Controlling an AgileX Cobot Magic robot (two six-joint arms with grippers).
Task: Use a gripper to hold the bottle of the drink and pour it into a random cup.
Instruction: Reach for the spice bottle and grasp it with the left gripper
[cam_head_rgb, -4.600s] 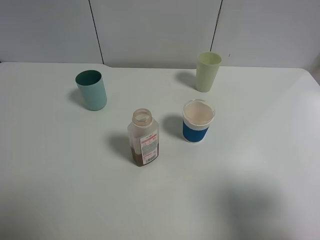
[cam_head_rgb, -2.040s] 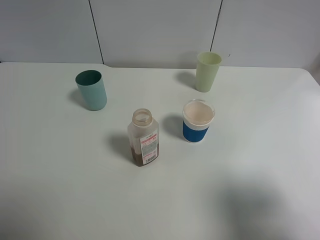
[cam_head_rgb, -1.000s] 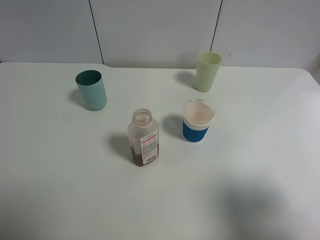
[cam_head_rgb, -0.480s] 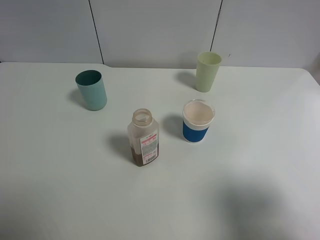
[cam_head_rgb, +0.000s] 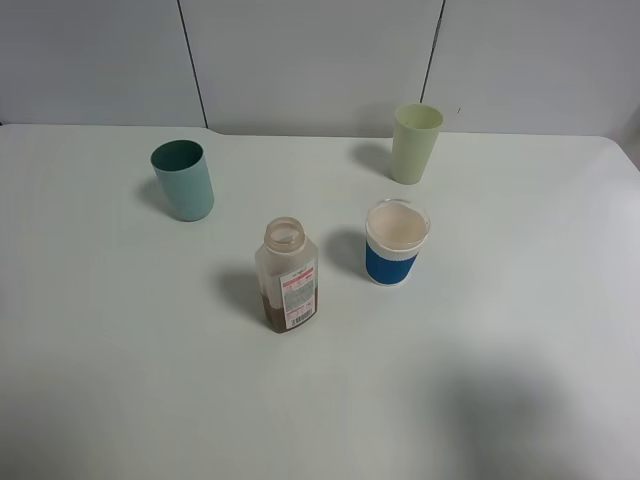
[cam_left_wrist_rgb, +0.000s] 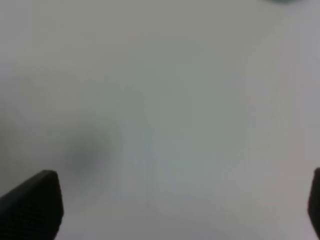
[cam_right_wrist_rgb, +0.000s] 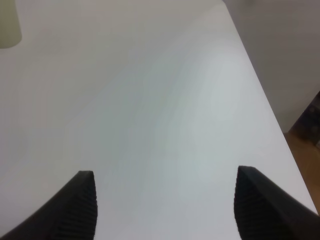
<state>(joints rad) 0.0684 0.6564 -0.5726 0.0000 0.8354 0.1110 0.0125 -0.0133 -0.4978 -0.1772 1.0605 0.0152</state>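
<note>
The bottle (cam_head_rgb: 288, 276) stands upright and uncapped near the middle of the white table, a little brown drink (cam_head_rgb: 278, 312) in its bottom. The teal cup (cam_head_rgb: 183, 179) stands behind it to the left. Neither arm shows in the exterior high view. In the left wrist view my left gripper (cam_left_wrist_rgb: 182, 210) is open over bare table, only its black fingertips (cam_left_wrist_rgb: 35, 205) showing at the picture's corners. My right gripper (cam_right_wrist_rgb: 167, 210) is open too, its ribbed black fingers (cam_right_wrist_rgb: 75, 210) wide apart above bare table near the table's edge. Nothing is held.
A white cup with a blue band (cam_head_rgb: 396, 243) stands just right of the bottle. A pale yellow-green tumbler (cam_head_rgb: 415, 143) stands at the back; a corner of it (cam_right_wrist_rgb: 9, 25) shows in the right wrist view. The table's right edge (cam_right_wrist_rgb: 260, 95) drops to the floor.
</note>
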